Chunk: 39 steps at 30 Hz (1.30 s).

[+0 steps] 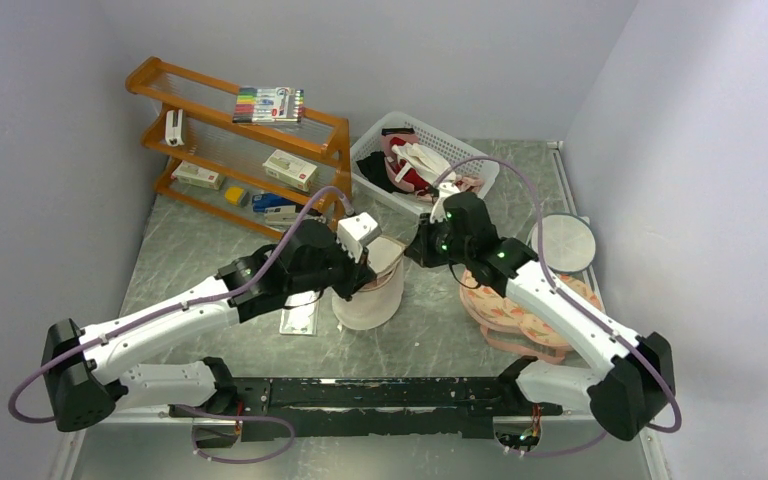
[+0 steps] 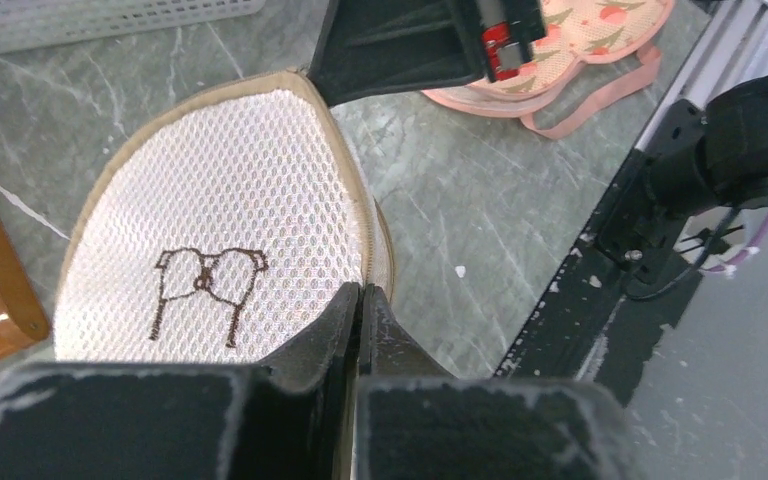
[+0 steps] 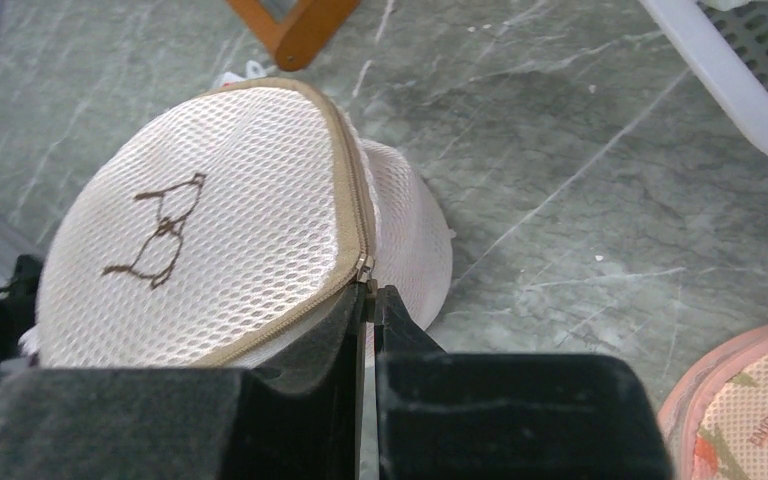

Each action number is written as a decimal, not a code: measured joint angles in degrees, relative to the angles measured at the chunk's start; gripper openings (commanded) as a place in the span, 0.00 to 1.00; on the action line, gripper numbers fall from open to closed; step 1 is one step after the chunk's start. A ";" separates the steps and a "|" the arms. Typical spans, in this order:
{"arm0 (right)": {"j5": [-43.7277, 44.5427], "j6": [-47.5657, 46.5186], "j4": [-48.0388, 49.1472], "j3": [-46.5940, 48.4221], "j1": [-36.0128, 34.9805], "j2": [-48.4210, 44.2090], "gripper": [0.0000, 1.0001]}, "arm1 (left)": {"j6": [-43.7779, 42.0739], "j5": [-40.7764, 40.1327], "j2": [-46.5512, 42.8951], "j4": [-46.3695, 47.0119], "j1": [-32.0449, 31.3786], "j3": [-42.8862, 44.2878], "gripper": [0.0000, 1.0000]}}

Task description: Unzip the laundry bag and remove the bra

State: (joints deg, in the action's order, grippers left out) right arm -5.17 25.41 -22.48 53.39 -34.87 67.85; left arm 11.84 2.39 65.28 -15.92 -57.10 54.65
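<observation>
Gripping the laundry bag (image 2: pixel 210 190) rim: left jaws; right jaws opposite.

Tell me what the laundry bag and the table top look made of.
Laundry bag: matte cream-white mesh fabric, likely synthetic; honeycomb holes show, beige woven zip rim. Table top: grey-green stone look with pale veins; marble or printed laminate, unclear.

Left arm (image 1: pixel 160 325), right arm (image 1: pixel 560 305): white link shells, black joint housings, lilac cable (image 1: pixel 305 205) looped along each. Chunky black base motors (image 1: pixel 75 385). Green LEDs (image 1: pixel 444 243) on right wrist. Left gripper (image 2: pixel 362 295) fingers (image 2: pixel 320 335) matte black, scuffed bases.
</observation>
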 measured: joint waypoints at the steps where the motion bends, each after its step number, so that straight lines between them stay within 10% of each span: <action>1: -1.18 -0.15 0.02 -0.37 0.22 -1.07 0.00 | 0.63 0.17 -0.26 -0.39 0.00 -0.04 0.22; 8: -10.73 1.11 2.21 -5.27 1.01 -8.96 0.00 | 5.53 0.94 0.66 -3.87 -0.11 1.92 0.60; 13: -16.57 2.78 3.19 -5.95 1.03 -9.64 0.00 | 6.82 1.44 4.00 -4.04 -0.11 6.69 0.66; 20: -19.71 4.22 4.26 -5.95 1.03 -9.79 0.00 | 7.26 1.44 8.07 -4.04 -0.11 9.44 0.57; 31: -20.68 4.55 4.87 -5.97 1.01 -9.79 0.00 | 6.93 -0.96 9.40 -5.57 -0.11 9.44 0.08; 39: -12.02 0.83 0.52 -3.28 1.01 -6.64 0.00 | 6.38 -2.78 7.13 -6.32 -0.11 9.42 0.07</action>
State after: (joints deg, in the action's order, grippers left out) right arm -17.19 26.24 -21.96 50.11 -33.87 61.21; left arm 18.22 -0.38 72.40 -22.24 -57.21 64.07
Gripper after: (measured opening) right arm 0.026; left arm 0.083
